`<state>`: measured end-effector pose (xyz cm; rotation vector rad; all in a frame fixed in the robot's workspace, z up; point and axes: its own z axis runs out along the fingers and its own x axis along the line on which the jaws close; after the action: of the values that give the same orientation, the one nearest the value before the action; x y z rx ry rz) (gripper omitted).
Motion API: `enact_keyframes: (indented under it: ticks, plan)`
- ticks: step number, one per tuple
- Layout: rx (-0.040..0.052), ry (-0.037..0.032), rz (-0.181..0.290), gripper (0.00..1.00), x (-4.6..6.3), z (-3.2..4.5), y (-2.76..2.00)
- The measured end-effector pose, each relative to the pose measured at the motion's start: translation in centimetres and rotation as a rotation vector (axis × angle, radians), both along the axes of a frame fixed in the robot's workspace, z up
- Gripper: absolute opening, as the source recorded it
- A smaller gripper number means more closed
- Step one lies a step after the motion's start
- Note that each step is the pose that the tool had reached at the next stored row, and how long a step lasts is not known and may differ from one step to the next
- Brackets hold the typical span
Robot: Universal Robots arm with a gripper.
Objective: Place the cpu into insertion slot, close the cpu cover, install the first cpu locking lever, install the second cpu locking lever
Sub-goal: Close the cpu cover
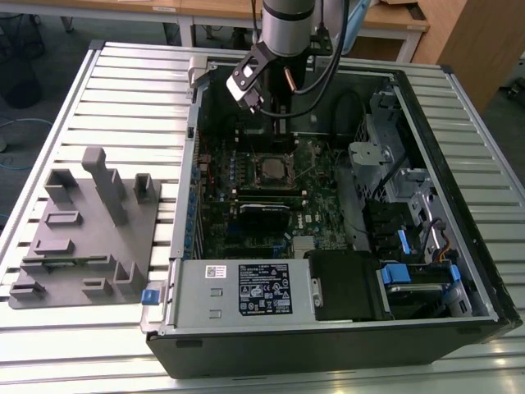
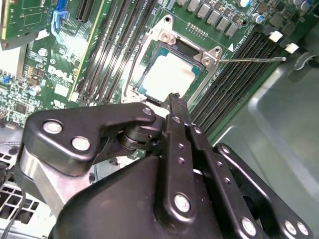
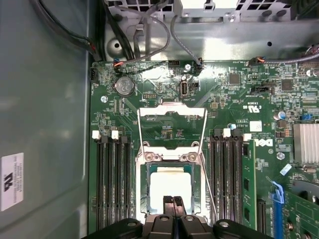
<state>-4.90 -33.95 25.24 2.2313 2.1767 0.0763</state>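
Note:
The cpu point(image 3: 168, 185) lies pale and square in the insertion slot point(image 3: 195, 199), also seen as the cpu point(image 2: 170, 74) in the second wrist view. The cpu cover point(image 3: 172, 110) is swung open, its silver frame showing green board through its window. Two thin wire levers point(image 3: 205, 130) run beside the cover, unlatched; one lever point(image 2: 249, 59) sticks out sideways from the socket. My gripper point(image 3: 173, 201) is shut with nothing between its black fingers point(image 2: 172, 107), its tips just over the cpu's near edge. In the exterior view the gripper point(image 1: 271, 103) hangs over the case's far end, beyond the slot point(image 1: 275, 170).
Black memory slots point(image 3: 112, 179) flank the socket on both sides. A grey labelled power supply box point(image 1: 242, 287) fills the case's near end, and a drive cage point(image 1: 385, 164) stands at the exterior view's right. A grey fixture plate point(image 1: 82, 230) lies on the slatted table at the left.

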Motion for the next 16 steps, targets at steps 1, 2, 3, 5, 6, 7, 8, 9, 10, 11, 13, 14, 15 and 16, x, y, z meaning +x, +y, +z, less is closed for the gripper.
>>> enact_keyframes:
  ticks: [1,2,3,5,6,7,8,9,10,11,13,14,15,16]
  plan:
    - [-0.0001,0.0,0.0,0.1,0.0,0.12,0.0]
    - [-0.0001,0.0,0.0,0.1,0.0,0.25,0.0]
    - [0.0,0.0,0.0,0.1,0.0,0.4,0.0]
    - [0.0001,-0.0001,0.0,0.1,0.0,0.72,0.0]
    - [0.0,0.0,0.0,0.1,0.0,0.88,0.0]
    - [0.0,0.0,0.0,0.1,0.0,1.02,0.0]
    - [-0.0001,0.0,0.0,0.1,0.0,1.16,0.0]
    - [0.0,-0.0001,0.0,0.1,0.0,1.27,0.0]
    - [0.0,0.0,0.0,0.1,0.0,1.37,0.0]
    - [-0.0001,0.0,0.0,0.1,0.0,1.44,0.0]
    - [0.0002,-0.0002,0.0,0.1,0.0,1.46,0.0]
    - [0.0003,-0.0002,0.0,0.1,0.0,1.46,0.0]
    - [0.0002,-0.0002,0.0,0.1,0.0,1.47,0.0]
    - [-0.0001,0.0,0.0,0.1,0.0,1.48,0.0]
